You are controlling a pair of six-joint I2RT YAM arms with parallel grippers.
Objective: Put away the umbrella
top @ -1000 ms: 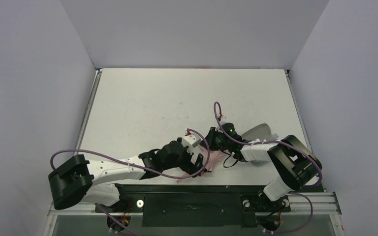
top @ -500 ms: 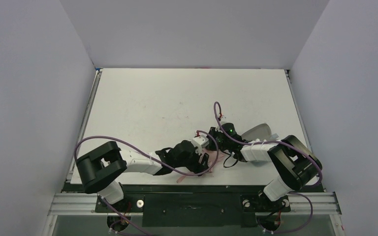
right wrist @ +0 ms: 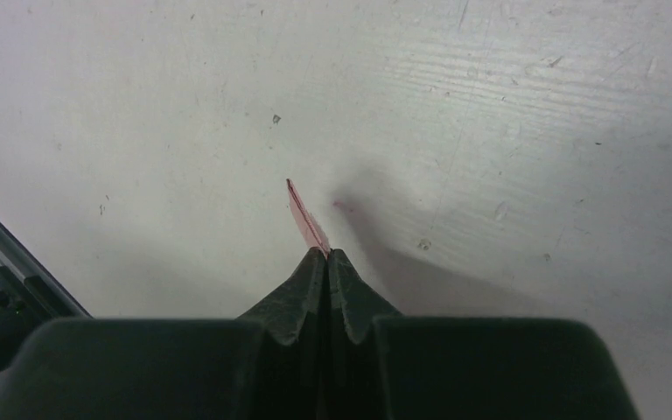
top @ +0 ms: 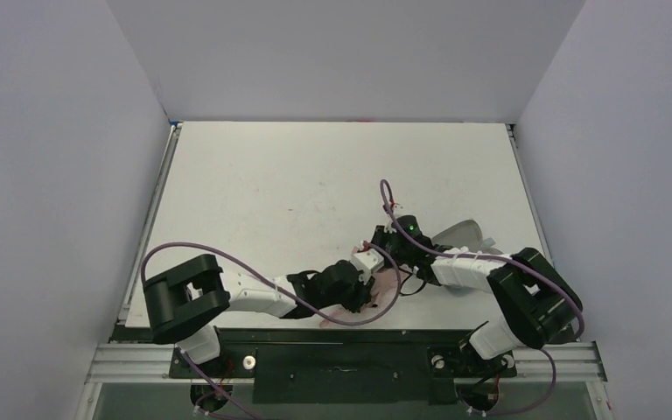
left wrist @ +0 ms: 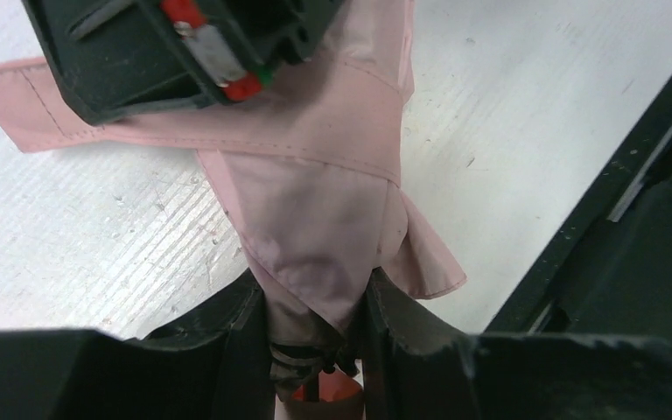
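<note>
The umbrella (left wrist: 324, 210) lies folded near the table's front edge, a bundle of pale pink fabric (top: 389, 282) between the two arms. My left gripper (left wrist: 315, 293) has its fingers pressed on both sides of the bundle's lower end, just above black ribs and a pink handle part. A pink strap (left wrist: 17, 96) runs across the bundle. My right gripper (right wrist: 326, 254) is shut on a thin pink strip (right wrist: 302, 214) of that fabric, held just above the table. In the top view the left gripper (top: 366, 293) sits just in front of the right gripper (top: 383, 254).
A pale oblong case (top: 458, 234) lies on the table behind the right arm. The black rail (left wrist: 595, 219) at the table's front edge runs close beside the umbrella. Grey walls stand on three sides.
The left arm has moved slightly right and down at the umbrella, and its jaws have closed from wide open onto the fabric bundle. The right gripper stays shut and has shifted slightly.
</note>
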